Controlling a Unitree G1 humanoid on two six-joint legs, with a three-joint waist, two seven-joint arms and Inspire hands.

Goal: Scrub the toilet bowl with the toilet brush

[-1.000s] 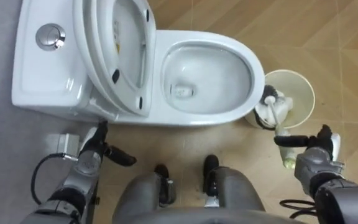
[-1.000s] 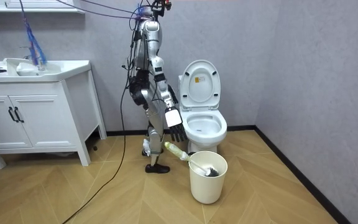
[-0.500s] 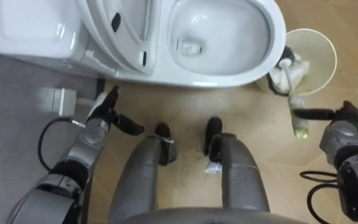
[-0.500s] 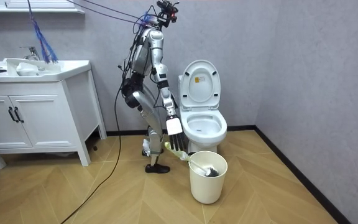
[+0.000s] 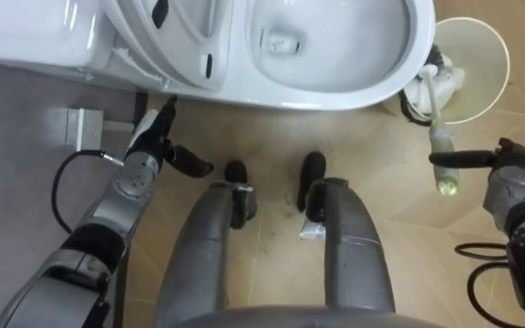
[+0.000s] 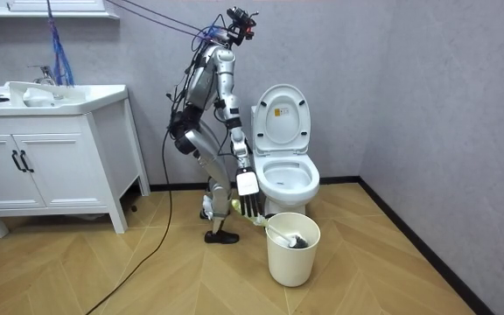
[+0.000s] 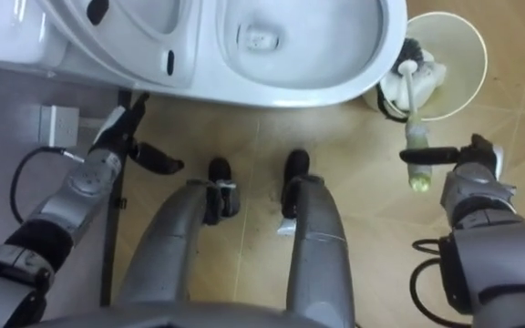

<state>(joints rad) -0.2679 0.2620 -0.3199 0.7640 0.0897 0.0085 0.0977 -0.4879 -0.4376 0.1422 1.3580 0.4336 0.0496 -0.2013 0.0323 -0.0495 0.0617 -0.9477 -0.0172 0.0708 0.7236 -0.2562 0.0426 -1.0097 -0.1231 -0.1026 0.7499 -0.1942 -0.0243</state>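
The white toilet stands before me with its seat and lid raised and the bowl bare. Right of it a cream bucket holds the toilet brush. The brush's dark head rests inside and its white handle leans out over the rim to a greenish end. My right hand is open, low beside the bucket, its thumb reaching across the handle's end. My left hand hangs open by the toilet's base. In the room view I stand bent forward beside the toilet, with the bucket at my feet.
A small white box sits low by the wall near my left hand. A white vanity with a sink stands at the room view's left. Grey walls close in behind the toilet and at the room view's right, with open wooden floor in front.
I have bent further forward, so the toilet and bucket slid up in the eye views. My right hand has dropped lower, down to the brush handle's end.
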